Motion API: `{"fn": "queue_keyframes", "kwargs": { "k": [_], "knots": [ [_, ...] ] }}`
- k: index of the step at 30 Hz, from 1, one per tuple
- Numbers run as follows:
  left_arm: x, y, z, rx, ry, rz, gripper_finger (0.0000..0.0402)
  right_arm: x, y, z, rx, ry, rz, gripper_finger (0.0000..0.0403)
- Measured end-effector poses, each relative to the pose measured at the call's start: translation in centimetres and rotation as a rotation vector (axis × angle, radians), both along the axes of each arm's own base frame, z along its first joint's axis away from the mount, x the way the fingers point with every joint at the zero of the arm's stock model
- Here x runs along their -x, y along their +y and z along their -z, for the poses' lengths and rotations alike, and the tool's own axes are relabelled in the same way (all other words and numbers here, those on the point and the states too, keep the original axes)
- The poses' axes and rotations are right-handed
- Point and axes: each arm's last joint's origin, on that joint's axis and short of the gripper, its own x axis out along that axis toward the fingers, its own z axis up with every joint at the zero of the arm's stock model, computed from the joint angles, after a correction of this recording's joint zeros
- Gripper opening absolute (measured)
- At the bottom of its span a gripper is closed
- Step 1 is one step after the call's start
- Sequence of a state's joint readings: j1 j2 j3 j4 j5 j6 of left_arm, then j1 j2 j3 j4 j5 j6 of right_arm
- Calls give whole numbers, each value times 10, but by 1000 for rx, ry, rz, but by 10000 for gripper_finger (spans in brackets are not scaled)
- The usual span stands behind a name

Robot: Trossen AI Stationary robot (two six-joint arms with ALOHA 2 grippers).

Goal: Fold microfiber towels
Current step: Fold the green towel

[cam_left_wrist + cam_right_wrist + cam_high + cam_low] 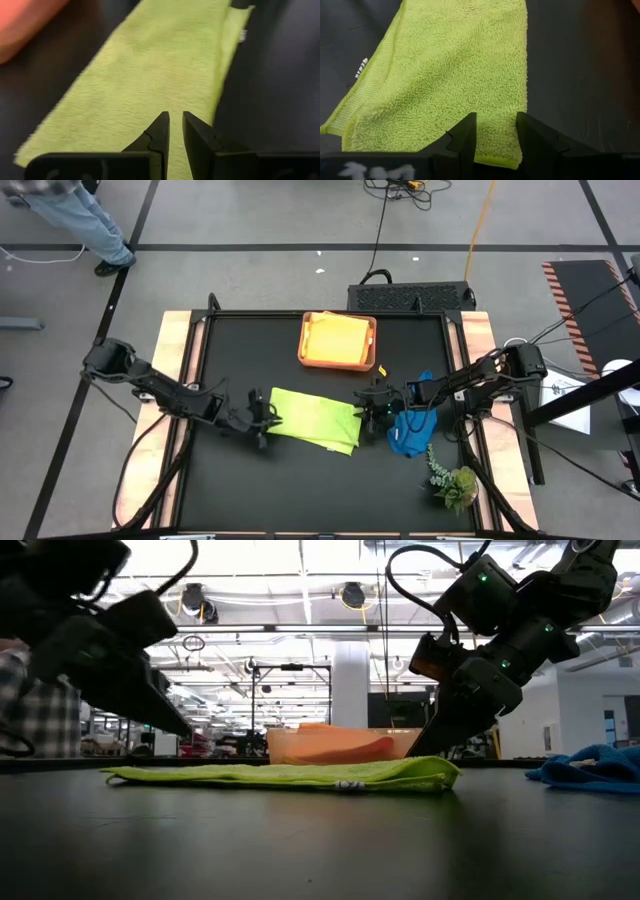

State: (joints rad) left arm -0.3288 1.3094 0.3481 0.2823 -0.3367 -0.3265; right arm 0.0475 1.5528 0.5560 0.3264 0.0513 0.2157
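So the lime green towel (pixel 315 420) is lying flat in the middle of the black bench (pixel 230 490), folded into a long strip running between the two arms. The left end effector (pixel 268 418) sits at the strip's left end with its fingers (pixel 161 131) only a narrow slit apart over the cloth; can't tell if any fabric is actually pinched. The right end effector (pixel 374 408) is at the opposite end, fingers (pixel 465 136) held a moderate gap apart right above the towel's edge, nothing clearly caught between them either. A crumpled blue towel (pixel 410 430) sits just beside the right arm, near a small plant sprig (pixel 452 480) by the bench's front right corner. Behind the green towel is an orange tray (pixel 303 345) with a yellow towel (pixel 338 337) in it.
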Motion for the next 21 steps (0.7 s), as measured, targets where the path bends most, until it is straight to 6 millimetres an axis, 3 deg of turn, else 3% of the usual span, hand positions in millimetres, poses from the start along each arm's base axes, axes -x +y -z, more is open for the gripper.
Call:
{"fn": "queue_keyframes", "kwargs": {
  "k": [5,11,21],
  "knots": [
    [9,-6,8,6,98,-7,56,1,0,1,7,9,-6,132],
    [20,5,18,-47,233,-147,56,2,0,2,27,24,-22,132],
    [19,28,18,-192,225,-332,56,7,1,7,-1,102,0,132]
  ]
}}
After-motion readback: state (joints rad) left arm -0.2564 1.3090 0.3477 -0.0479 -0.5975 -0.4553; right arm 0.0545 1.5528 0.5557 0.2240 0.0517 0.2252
